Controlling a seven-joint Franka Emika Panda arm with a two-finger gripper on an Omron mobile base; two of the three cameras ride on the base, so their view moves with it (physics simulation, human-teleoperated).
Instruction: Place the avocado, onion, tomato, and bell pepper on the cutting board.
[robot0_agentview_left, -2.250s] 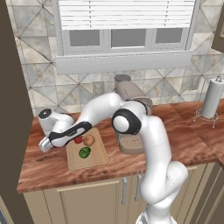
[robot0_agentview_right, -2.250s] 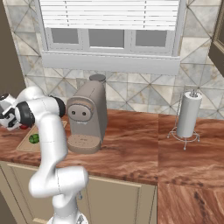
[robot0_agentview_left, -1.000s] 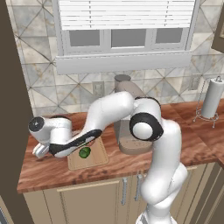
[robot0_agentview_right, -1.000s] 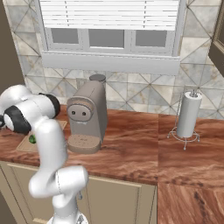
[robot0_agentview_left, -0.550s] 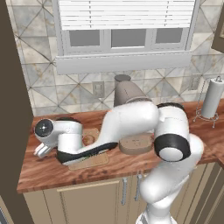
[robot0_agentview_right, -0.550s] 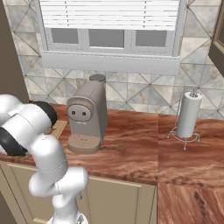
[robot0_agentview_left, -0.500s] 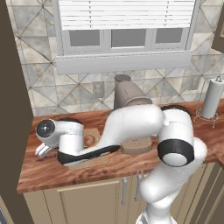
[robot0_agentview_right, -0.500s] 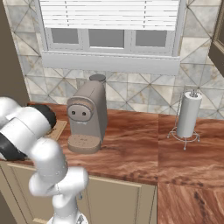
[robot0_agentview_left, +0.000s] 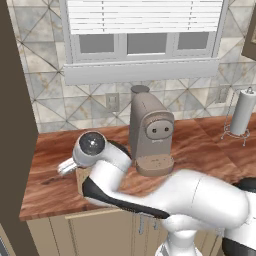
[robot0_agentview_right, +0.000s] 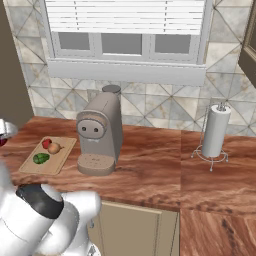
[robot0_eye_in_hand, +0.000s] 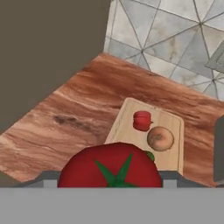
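In the hand view my gripper (robot0_eye_in_hand: 109, 180) is shut on the tomato (robot0_eye_in_hand: 109, 168), a big red ball with a green stalk star that sits low between the finger tips. Beyond it lies the light-wood cutting board (robot0_eye_in_hand: 124, 129). On the board sit a red bell pepper (robot0_eye_in_hand: 142, 120) and the tan onion (robot0_eye_in_hand: 160, 138), and a sliver of the green avocado (robot0_eye_in_hand: 150, 155) peeks out behind the tomato. The right base view shows the cutting board (robot0_agentview_right: 62, 145) left of the coffee machine with the bell pepper (robot0_agentview_right: 46, 144), onion (robot0_agentview_right: 54, 148) and avocado (robot0_agentview_right: 41, 158) on it.
A grey coffee machine (robot0_agentview_right: 100, 132) stands just right of the board on the reddish wood counter (robot0_agentview_right: 150, 170). A paper towel holder (robot0_agentview_right: 216, 131) is far right. A dark cabinet side (robot0_agentview_left: 15, 125) closes off the counter's left end, and a tiled wall runs behind.
The arm has swung low and toward the cameras, so in the right base view it has come off the board. The jaws have kept the same width.
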